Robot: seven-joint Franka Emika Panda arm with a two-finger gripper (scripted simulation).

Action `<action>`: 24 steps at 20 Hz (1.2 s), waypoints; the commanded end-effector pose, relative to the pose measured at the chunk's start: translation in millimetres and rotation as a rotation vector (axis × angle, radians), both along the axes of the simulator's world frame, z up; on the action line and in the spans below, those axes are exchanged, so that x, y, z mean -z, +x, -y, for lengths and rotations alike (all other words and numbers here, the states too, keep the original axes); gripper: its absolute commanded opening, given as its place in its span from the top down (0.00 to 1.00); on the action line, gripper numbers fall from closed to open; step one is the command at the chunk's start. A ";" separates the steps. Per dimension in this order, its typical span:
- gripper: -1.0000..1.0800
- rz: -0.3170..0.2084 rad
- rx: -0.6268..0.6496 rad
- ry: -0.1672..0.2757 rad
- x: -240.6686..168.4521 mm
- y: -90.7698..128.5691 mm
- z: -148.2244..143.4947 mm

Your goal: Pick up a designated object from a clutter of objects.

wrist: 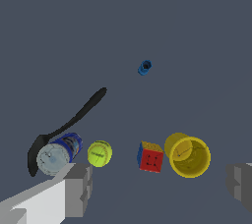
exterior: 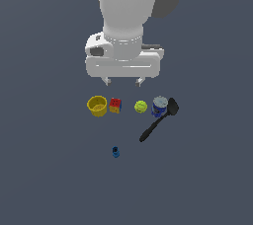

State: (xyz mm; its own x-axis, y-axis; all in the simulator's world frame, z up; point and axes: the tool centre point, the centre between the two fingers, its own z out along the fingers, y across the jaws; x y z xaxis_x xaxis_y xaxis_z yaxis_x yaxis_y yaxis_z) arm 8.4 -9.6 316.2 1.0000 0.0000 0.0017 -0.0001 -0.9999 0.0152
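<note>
Hovering above the row of items, the gripper (exterior: 123, 81) is seen with its two fingers spread wide and nothing between them; in the wrist view the fingertips (wrist: 78, 188) stand far apart at either side of the frame. The designated object, a small cube (exterior: 115, 105) with red, blue and yellow faces, lies on the dark floor (exterior: 49, 169) just beside the yellow cup (exterior: 97, 105), at about 3 o'clock from it in the exterior view. The yellow-green ball (exterior: 141, 106) lies at the cube's 3 o'clock, clearly apart from it, and beyond that the blue can (exterior: 159, 106) and the black spatula (exterior: 158, 120) are found close together. A tiny blue cylinder (exterior: 116, 152) sits alone at 6 o'clock, well apart from the row.

The step in hand is judged to be the approach, with no descent onto the cube begun. For it to be done well, the gripper should be centred over the cube, which appears slightly off the midline between the fingers, towards the cup. The narrow gap on the cup side is the main hazard: a finger lowered there could knock the cup or push the cube askew. A finger line turned so that neither finger enters that gap is judged safer. The flat faces should be squarely met before closing.
</note>
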 end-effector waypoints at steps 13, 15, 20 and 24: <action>0.04 -0.012 -0.078 0.003 -2.4 -3.0 -23.3; 0.04 -0.012 -0.072 0.003 -2.8 -2.8 -22.5; 0.04 -0.012 -0.078 0.003 -1.8 -3.0 -22.5; 0.04 -0.012 -0.102 0.002 3.5 -3.4 -20.6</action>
State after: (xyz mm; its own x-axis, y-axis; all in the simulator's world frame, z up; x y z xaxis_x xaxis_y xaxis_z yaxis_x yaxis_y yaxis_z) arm 5.2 11.8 314.9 0.9957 0.0923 -0.0098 0.0924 -0.9956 0.0121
